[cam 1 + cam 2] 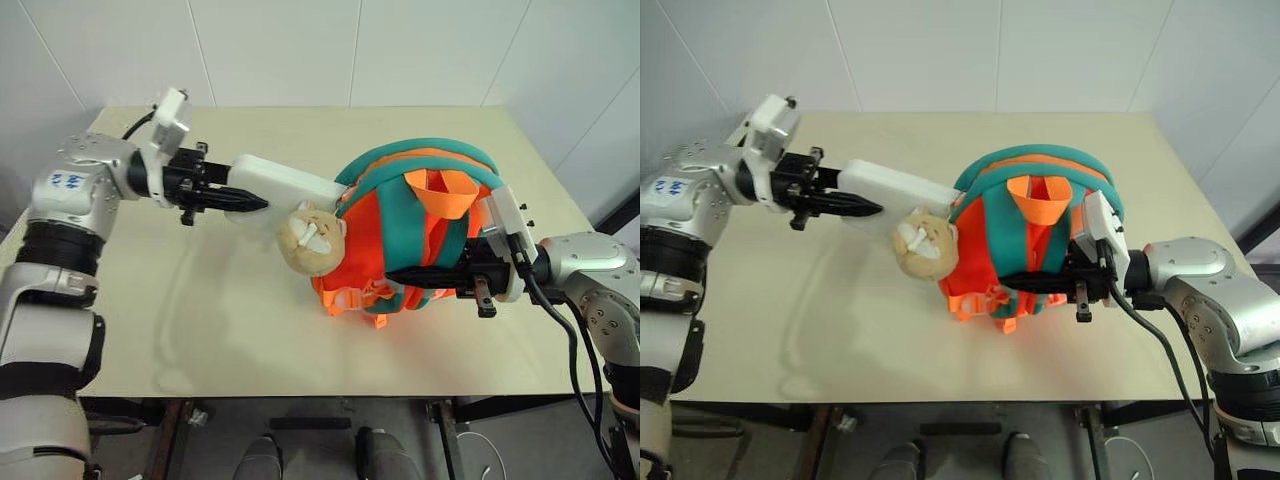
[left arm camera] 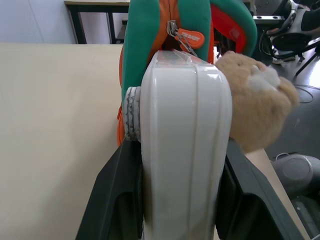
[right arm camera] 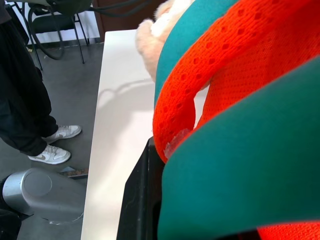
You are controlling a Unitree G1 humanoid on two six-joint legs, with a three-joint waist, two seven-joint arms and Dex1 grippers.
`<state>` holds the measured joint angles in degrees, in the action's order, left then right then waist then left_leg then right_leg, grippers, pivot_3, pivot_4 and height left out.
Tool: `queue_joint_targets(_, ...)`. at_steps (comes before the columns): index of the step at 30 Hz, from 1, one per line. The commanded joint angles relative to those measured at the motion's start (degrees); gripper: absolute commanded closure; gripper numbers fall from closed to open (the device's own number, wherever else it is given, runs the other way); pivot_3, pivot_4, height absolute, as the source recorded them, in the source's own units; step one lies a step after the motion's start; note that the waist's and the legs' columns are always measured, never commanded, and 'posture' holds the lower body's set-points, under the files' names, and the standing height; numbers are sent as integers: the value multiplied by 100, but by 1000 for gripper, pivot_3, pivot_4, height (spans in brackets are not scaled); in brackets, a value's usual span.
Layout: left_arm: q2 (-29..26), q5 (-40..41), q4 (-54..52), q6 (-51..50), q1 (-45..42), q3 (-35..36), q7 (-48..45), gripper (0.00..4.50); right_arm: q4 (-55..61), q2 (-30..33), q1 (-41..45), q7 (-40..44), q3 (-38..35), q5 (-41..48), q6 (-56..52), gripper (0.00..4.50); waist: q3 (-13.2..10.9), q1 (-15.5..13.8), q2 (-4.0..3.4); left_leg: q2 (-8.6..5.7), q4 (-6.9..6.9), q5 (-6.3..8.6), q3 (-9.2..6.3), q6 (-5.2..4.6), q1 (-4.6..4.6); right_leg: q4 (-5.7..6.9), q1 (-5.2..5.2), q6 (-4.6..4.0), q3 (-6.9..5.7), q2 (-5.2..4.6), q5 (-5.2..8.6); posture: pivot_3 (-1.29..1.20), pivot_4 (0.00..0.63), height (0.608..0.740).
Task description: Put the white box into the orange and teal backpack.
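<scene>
- Left gripper [image 1: 235,199] clamps the near end of the white box [image 1: 285,183], carrying it above the table [image 1: 150,300].
- The box's long axis runs left to right, its far end pointing at the orange and teal backpack [image 1: 415,235], reaching the side beside the plush charm [image 1: 312,238].
- Right gripper [image 1: 400,275], fingers pinched narrow, grips the backpack's strap.

We see a pale beige rectangular tabletop [image 1: 200,310] filling most of the frame, against a white wall. One thing sits on it: a puffy orange backpack with teal trim bands [image 1: 400,240], right of centre, with a beige plush toy charm [image 1: 312,237] on its left side. Dark metal table legs [image 1: 170,430] at bottom edge.
</scene>
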<state>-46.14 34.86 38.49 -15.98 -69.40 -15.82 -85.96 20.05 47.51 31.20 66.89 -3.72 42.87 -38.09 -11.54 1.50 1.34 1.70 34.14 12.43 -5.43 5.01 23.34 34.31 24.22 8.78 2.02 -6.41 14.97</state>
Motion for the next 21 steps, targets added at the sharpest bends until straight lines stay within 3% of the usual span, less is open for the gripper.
queue_joint_targets(1, 233, -475, -162, -137, -254, 218, 232, 3184, 51, -28, 141, 10, -47, 7, 130, 4500, 0, 4, 0, 0, 0, 0, 0, 0, 0, 1, 0, 2, 1, 0, 1, 0, 150, 740)
queue_joint_targets(12, 1545, -1581, -467, -805, -99, 331, 1935, 3184, 20, -114, 225, -20, 36, -34, 169, 4500, -1, -5, 2, -1, 18, 1, -1, -1, -1, 21, 0, 7, 5, 1, 3, 0, 150, 740)
queue_joint_targets(21, 2349, -1888, -397, -782, -65, 470, 2350, 3184, 66, -164, 217, -78, 43, -33, 155, 4500, -2, -14, 3, -2, 45, 1, -1, -1, -1, 22, -12, 14, 7, 1, -2, 0, 150, 740)
